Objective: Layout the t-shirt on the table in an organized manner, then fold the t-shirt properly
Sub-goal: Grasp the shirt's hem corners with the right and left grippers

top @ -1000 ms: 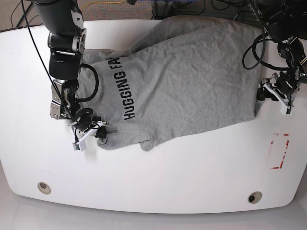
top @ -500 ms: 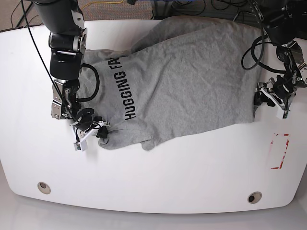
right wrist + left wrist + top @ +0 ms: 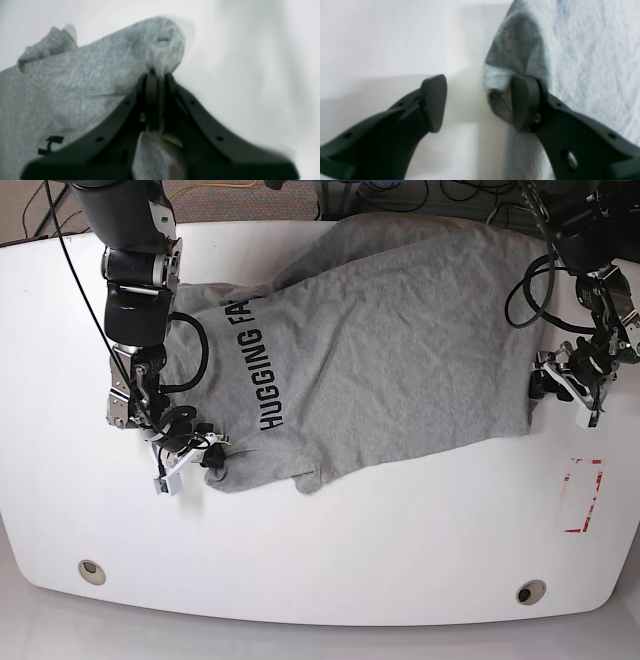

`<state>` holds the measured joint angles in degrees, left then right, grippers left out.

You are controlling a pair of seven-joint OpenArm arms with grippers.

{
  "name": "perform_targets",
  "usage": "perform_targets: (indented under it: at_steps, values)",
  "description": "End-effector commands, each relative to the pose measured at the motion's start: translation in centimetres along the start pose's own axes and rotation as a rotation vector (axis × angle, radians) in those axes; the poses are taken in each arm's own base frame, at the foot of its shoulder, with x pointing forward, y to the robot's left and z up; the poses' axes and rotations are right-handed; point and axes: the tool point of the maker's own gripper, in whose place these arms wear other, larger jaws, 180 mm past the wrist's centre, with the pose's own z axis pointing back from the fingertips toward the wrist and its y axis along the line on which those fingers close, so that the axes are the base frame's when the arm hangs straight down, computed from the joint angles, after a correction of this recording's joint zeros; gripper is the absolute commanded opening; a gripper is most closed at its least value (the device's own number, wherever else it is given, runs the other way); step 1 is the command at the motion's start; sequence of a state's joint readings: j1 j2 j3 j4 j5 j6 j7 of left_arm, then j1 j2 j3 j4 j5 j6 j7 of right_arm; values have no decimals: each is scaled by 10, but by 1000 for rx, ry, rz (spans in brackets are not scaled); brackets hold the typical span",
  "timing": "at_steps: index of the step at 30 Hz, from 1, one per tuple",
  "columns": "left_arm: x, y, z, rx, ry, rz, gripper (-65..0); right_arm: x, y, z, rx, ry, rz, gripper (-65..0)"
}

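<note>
The heather-grey t-shirt [image 3: 380, 350] lies spread and wrinkled across the white table [image 3: 400, 540], its black "HUGGING FACE" lettering running down its left part. My right gripper [image 3: 213, 455], at the shirt's lower left corner, is shut on a pinch of grey fabric; the right wrist view shows the cloth [image 3: 87, 70] bunched in the closed jaws of the gripper [image 3: 155, 77]. My left gripper [image 3: 538, 385] is open at the shirt's right edge. In the left wrist view one finger [image 3: 525, 102] rests on the shirt's edge [image 3: 582, 50] and the other [image 3: 433, 102] is over bare table.
A red-marked rectangle [image 3: 583, 495] sits near the table's right edge. Two round grommet holes [image 3: 91, 570] [image 3: 531, 591] lie along the front edge. Cables hang around both arms at the back.
My left gripper has shifted a little to the left, up against the shirt's right edge. The right gripper and its pinched corner have stayed put.
</note>
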<state>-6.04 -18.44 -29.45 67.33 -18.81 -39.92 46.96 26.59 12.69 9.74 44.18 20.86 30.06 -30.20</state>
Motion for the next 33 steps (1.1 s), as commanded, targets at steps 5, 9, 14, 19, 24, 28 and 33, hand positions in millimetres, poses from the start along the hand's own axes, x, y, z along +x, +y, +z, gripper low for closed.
perform_targets:
  at_steps: [5, 9, 14, 19, 24, 28, 33]
  values:
    - [19, 5, 12, 33, -15, -55, -265, 18, 0, 3, 0, -28, 23, -606]
    - [23, 5, 15, 38, -25, -67, -262, 18, 1, 3, 0, -28, 22, -606]
    - [22, 5, 14, 37, -22, -64, -262, 18, 1, 3, 1, -29, 21, -606]
    - [22, 4, 14, 35, -20, -66, -262, 18, 1, 3, 1, -29, 21, -606]
    - [20, -4, 9, 20, -21, -58, -262, 18, 1, 3, 1, -29, 21, -606]
    - [17, -8, 6, 12, -17, -54, -262, 18, 1, 3, 1, -29, 21, -606]
    - [7, -16, -4, -19, 17, -47, -264, 18, 1, 3, 3, -31, 19, -606]
